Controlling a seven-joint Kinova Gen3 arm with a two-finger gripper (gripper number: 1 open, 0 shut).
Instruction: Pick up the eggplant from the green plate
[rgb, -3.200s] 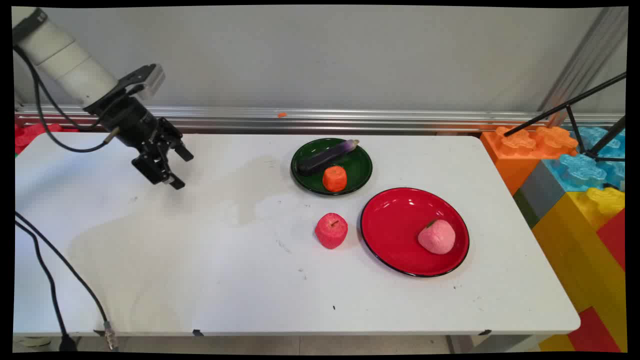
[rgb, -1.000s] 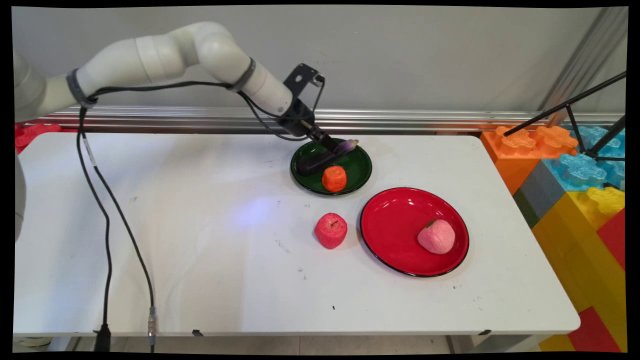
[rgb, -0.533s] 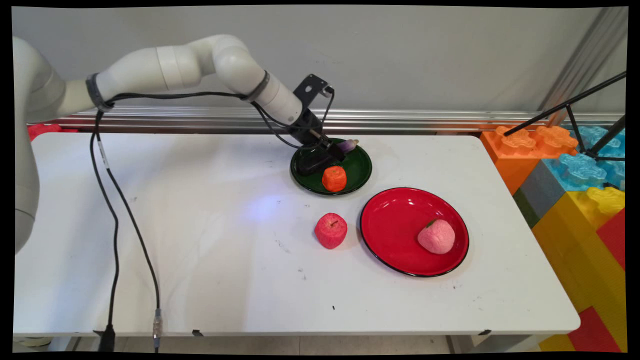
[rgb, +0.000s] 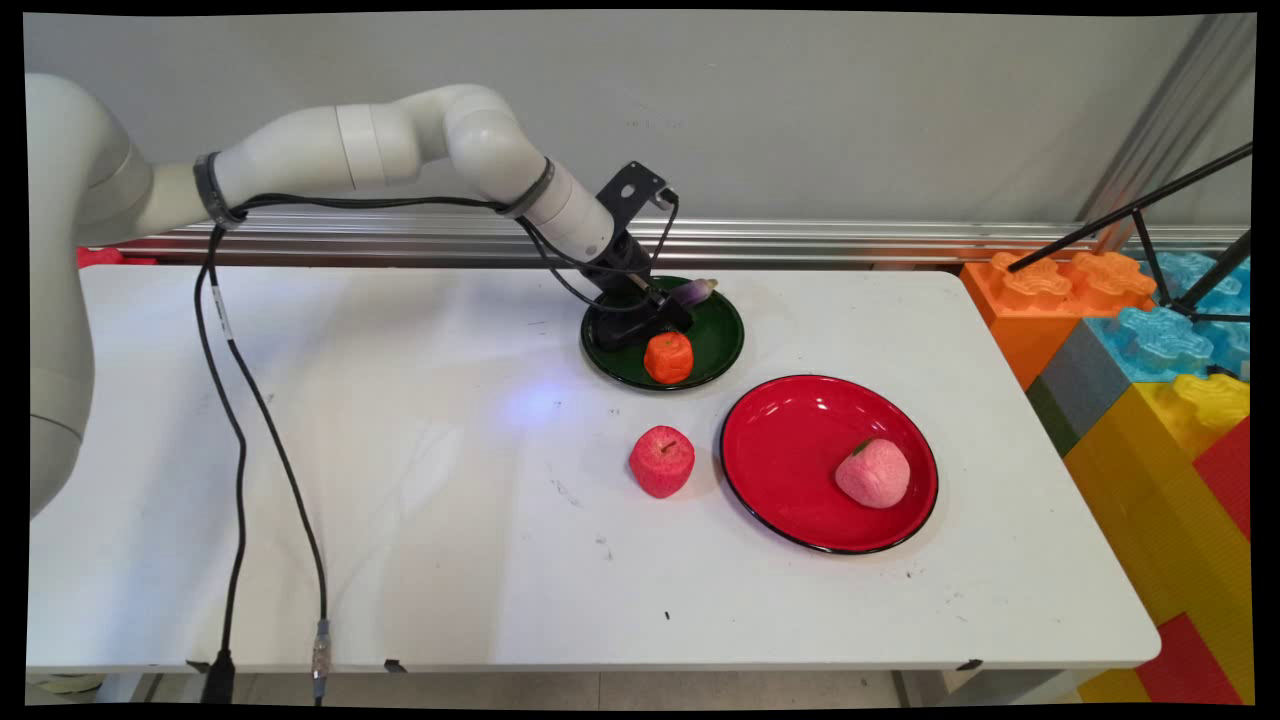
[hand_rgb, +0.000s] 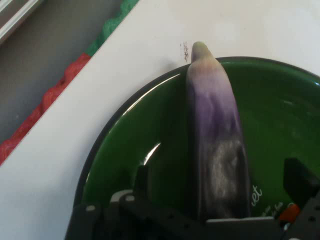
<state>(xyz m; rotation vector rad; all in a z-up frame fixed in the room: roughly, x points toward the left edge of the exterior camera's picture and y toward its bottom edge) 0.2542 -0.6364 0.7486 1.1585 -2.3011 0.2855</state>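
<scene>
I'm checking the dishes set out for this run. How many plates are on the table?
2. A green plate sits toward the far edge, holding an eggplant and an orange fruit. A red plate lies nearer, to its right, holding a pink peach. None seems hidden.

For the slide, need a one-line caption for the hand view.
Open gripper straddles a purple eggplant lying in a green plate, one finger on each side, on the white table.

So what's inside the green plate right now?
The green plate holds a purple eggplant lying lengthwise and an orange toy fruit at its near side. The gripper straddles the eggplant, open, one finger on each side. In the main view, the arm hides the eggplant's middle.
</scene>
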